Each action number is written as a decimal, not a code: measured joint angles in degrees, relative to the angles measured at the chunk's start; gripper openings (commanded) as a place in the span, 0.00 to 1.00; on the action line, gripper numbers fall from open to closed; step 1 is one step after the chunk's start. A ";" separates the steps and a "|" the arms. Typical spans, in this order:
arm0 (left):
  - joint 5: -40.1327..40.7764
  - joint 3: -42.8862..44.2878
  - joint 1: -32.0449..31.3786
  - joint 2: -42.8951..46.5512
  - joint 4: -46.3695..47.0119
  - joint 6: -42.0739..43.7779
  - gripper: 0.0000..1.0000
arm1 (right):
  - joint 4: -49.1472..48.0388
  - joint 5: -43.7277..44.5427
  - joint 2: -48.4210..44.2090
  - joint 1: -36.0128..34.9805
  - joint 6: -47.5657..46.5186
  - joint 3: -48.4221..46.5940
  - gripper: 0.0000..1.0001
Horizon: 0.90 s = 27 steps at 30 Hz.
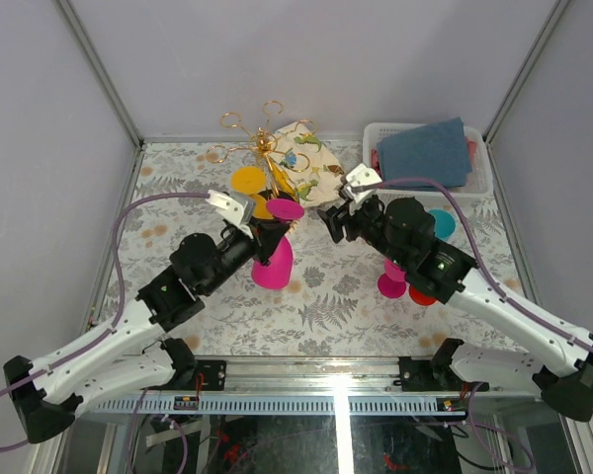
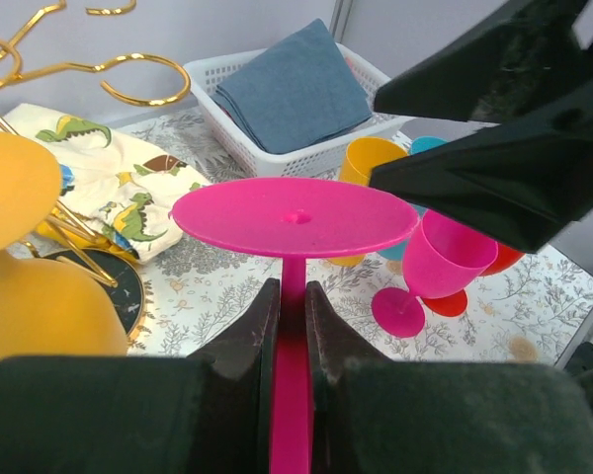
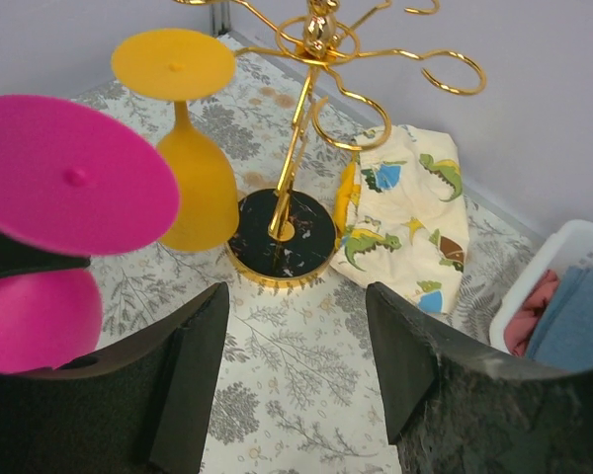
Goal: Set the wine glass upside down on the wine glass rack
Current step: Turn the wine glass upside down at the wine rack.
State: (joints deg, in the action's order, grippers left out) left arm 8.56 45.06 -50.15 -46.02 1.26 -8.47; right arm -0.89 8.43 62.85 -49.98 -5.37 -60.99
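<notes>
Pinching the thin stem, the left gripper [image 2: 292, 296] is gripping a magenta wine glass [image 2: 295, 215] upside down, its flat round foot facing up, just beside the wine glass rack [image 3: 282, 237], whose gold looped arms are rising from one black round base. One yellow glass [image 3: 183, 168] is sitting inverted by the post, and a second magenta glass [image 2: 430, 267] is standing upright farther off. The right gripper [image 3: 296, 365] is hanging spread and empty.

L gripper [image 2: 292, 301] closed on stem of inverted pink wine glass [image 2: 295, 217], foot disc uppermost. At left, inverted yellow glass [image 2: 40, 316] beside gold wine glass rack [image 2: 143, 84]. Behind: dino-print cloth [image 2: 119, 197], white basket [image 2: 306, 148] w/ blue cloth [image 2: 292, 89]. At right, upright pink glass [image 2: 440, 262] on tabletop [image 2: 208, 286].
</notes>
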 measured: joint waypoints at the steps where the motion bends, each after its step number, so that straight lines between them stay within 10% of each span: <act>1: -0.02 -0.66 0.00 -0.85 1.62 -0.50 0.00 | -0.20 0.33 -1.31 0.00 -0.15 1.22 0.64; 19: 0.76 -16.02 -2.82 -7.21 32.98 4.09 0.00 | -0.04 4.59 -11.39 0.00 -0.68 10.19 0.64; 27: -0.63 -27.98 -3.45 4.94 38.36 16.02 0.00 | 0.28 5.07 -13.18 0.00 -0.92 11.28 0.64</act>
State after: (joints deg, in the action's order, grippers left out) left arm 7.92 17.08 -53.60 -41.08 39.62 7.55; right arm -0.60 13.50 49.67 -49.98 -6.28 -49.71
